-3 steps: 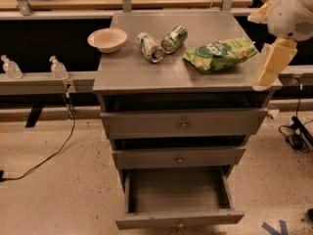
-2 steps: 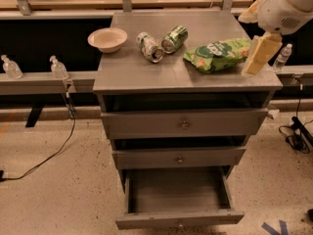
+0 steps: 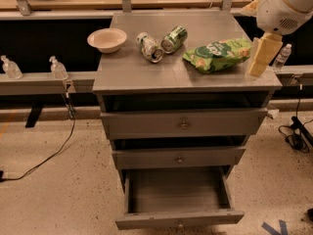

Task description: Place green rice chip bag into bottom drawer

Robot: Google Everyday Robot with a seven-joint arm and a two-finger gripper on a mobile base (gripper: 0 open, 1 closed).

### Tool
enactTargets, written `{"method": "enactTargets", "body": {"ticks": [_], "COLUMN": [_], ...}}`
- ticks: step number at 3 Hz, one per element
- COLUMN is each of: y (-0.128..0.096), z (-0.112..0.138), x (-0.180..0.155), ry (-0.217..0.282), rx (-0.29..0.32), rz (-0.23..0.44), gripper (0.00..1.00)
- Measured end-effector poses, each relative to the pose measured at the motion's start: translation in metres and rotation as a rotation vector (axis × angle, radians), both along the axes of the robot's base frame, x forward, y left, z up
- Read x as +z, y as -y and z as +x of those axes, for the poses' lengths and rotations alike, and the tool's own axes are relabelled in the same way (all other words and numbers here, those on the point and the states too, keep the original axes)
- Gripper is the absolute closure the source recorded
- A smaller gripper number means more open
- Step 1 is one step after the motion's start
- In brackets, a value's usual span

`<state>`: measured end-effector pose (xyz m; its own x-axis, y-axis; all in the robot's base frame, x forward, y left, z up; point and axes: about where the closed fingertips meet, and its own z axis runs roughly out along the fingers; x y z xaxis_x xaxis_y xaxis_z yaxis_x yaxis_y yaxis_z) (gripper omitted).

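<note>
The green rice chip bag (image 3: pixel 217 54) lies on the right half of the grey cabinet top (image 3: pixel 132 70). The bottom drawer (image 3: pixel 178 199) is pulled open and its grey box holds nothing. My gripper (image 3: pixel 258 58) hangs from the white arm at the cabinet's right edge, just right of the bag, its pale fingers pointing down well above the top.
A pale bowl (image 3: pixel 107 39) sits at the back left of the top. Two green-and-silver cans (image 3: pixel 149 47) (image 3: pixel 174 38) lie on their sides in the middle. The two upper drawers (image 3: pixel 183 125) stand slightly ajar. Small bottles stand on the left ledge (image 3: pixel 57 68). Cables lie on the floor.
My gripper has moved left and in from beyond the cabinet's right side, to just beside the bag. The bag, cans and drawers have not moved.
</note>
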<state>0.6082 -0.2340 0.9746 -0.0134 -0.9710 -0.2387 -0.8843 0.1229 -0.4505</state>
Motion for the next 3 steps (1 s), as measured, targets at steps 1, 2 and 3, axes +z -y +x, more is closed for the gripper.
{"method": "enactTargets", "body": {"ticks": [1, 2, 3], "y": [0.0, 0.006, 0.022], "z": [0.0, 0.007, 0.028], "x": [0.0, -0.003, -0.006], "ry": [0.0, 0.063, 0.161], "rx": [0.0, 0.019, 0.063], "rz": [0.0, -0.067, -0.191], "gripper": [0.0, 0.0, 0.0]}}
